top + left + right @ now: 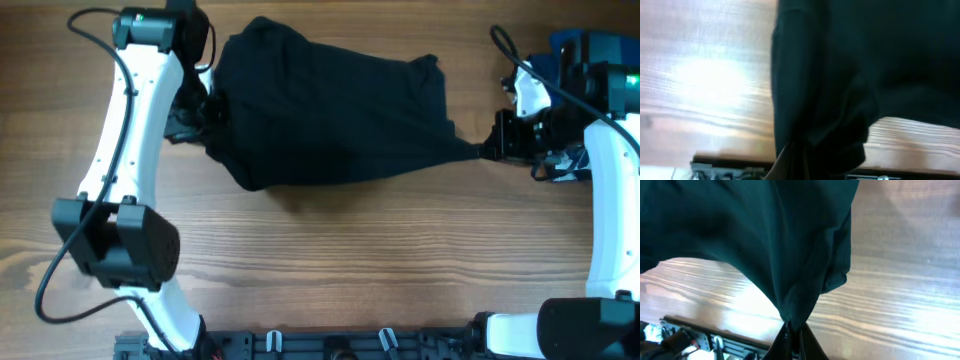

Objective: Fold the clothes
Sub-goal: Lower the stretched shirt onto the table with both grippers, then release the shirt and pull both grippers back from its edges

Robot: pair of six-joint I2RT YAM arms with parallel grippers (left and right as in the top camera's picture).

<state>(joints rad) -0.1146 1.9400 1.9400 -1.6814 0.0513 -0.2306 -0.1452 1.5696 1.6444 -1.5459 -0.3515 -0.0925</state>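
From overhead, I am holding the black garment (330, 110) stretched above the wooden table (350, 260) between my left claw (203, 112) and right claw (492, 148). At my left wrist, bunched fabric is gathering into my clamped claw. At my right wrist, my claw is pinching a gathered corner tight.

The wooden table (400, 260) carries the black garment (330, 110) and, seemingly, blue cloth (588, 45) far right.
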